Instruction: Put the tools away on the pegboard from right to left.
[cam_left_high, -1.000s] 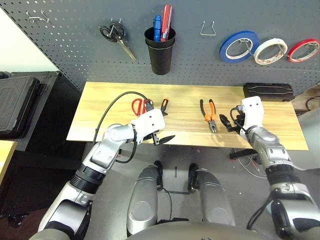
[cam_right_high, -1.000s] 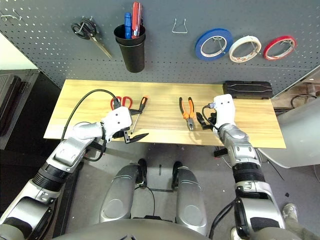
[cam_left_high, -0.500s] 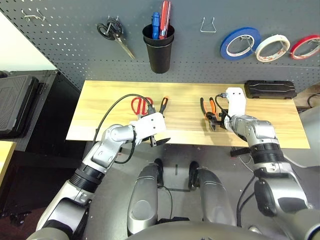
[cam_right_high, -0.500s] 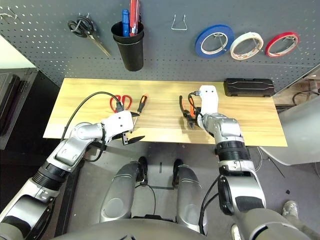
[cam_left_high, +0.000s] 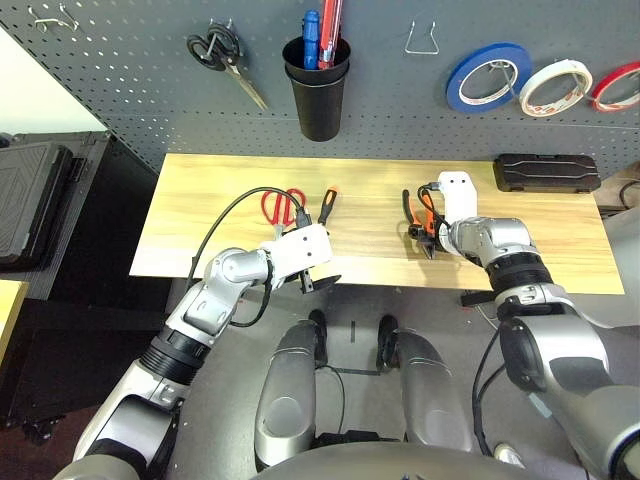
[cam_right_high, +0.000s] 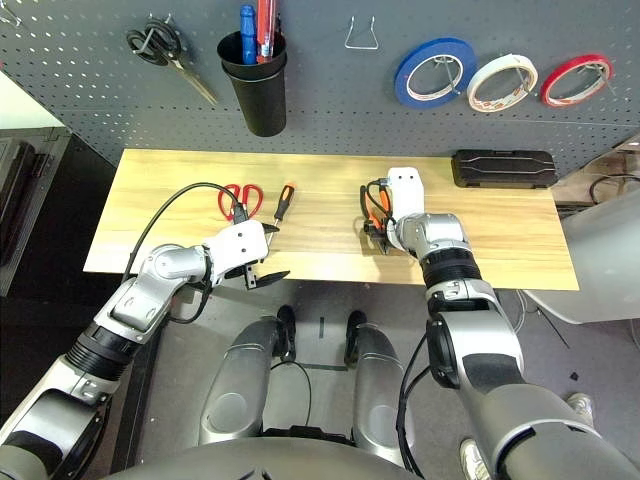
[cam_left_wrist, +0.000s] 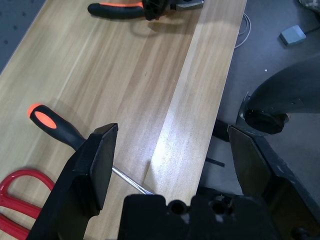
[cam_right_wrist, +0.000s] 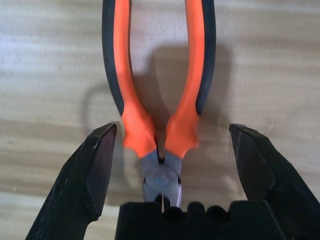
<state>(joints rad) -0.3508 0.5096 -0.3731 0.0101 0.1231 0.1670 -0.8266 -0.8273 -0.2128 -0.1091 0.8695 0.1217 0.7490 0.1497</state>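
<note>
The orange-and-black pliers (cam_right_wrist: 134, 127) lie flat on the wooden table (cam_left_high: 230, 180), handles pointing toward the pegboard (cam_left_high: 130, 90). My right gripper (cam_right_wrist: 172, 134) is open, low over the pliers' head, one finger on each side of it. My left gripper (cam_left_high: 318, 283) is open with nothing in it at the table's front edge, just in front of the slim screwdriver (cam_left_wrist: 55, 125) and the red-handled scissors (cam_left_high: 283, 205). The whitish tape roll (cam_left_high: 553, 85) hangs on the pegboard between a blue roll and a red roll.
On the pegboard hang black-handled scissors (cam_left_high: 215, 50), a black cup (cam_left_high: 320, 95) holding blue and red items, a bare wire hook (cam_left_high: 420, 40), a blue tape roll (cam_left_high: 483, 80) and a red tape roll (cam_left_high: 615, 85). A black case (cam_left_high: 548, 172) lies at the table's back right.
My right gripper has moved left from the table's right part onto the pliers. The left arm has barely shifted. The head camera has tilted a little.
</note>
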